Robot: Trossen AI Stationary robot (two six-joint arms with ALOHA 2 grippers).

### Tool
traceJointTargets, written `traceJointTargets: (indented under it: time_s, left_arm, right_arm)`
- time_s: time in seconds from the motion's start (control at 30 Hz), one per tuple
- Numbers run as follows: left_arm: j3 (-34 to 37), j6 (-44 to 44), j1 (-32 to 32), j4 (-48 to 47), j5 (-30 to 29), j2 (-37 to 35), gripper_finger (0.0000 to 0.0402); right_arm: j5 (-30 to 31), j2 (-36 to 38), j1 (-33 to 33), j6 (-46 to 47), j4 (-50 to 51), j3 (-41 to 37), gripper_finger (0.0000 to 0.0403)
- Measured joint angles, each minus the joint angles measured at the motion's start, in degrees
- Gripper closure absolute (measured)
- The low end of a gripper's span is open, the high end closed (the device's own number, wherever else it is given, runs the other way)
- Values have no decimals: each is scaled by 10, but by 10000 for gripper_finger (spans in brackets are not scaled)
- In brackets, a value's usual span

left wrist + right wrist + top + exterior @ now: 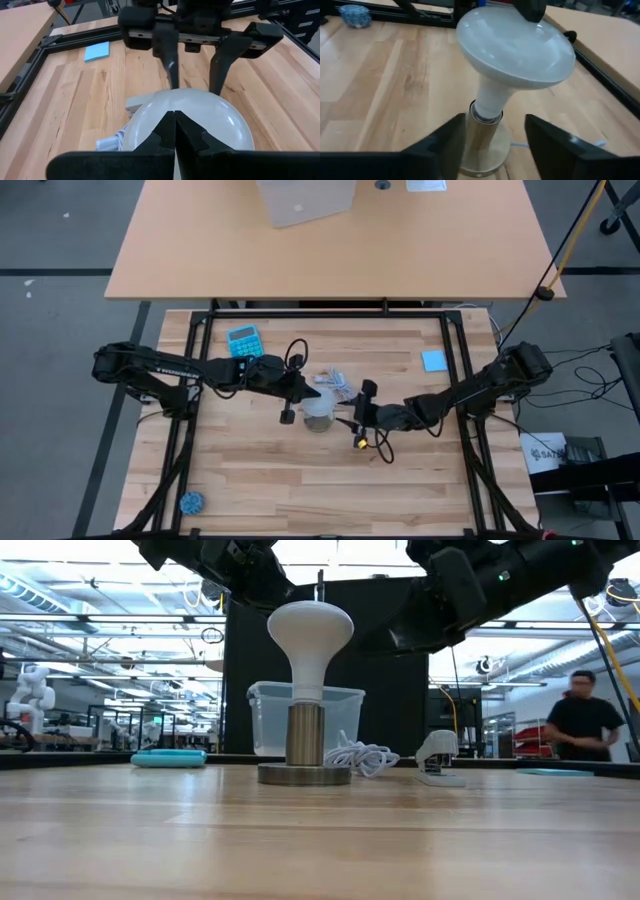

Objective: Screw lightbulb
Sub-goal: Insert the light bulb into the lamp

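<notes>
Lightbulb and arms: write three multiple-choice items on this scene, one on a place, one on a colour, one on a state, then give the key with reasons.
1. Where is the lightbulb?
A. lying on the wood
B. upright in the metal socket
C. inside the clear bin

2. What colour is the calculator on the table?
A. teal
B. red
C. black

3. How do the right end effector fingers stand?
A. shut tight on the cord
B. apart, either side of the socket
C. clamped on the dome

Key: B, the low view shows the bulb standing in the socket on its round base; A, the high view shows it teal; B, the right wrist view shows a gap around the socket. The left end effector is shut above the dome.
</notes>
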State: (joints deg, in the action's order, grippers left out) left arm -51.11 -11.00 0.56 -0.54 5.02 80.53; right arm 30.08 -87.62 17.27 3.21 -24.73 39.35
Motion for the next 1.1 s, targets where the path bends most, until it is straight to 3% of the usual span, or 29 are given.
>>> traceJointTargets:
  time_s: [0.17,0.23,0.53,1.1]
  left_arm:
    - [0,0,0,0,0,0,401]
    - [0,0,0,0,0,0,401]
    - [0,0,0,0,0,0,401]
    - [0,0,0,0,0,0,401]
  right_arm:
    - [37,-1,5,-21,-9,0,363]
    - [62,-1,5,-35,-25,0,391]
    - [136,-1,5,-43,-47,0,402]
    - [101,-1,3,-71,-76,4,403]
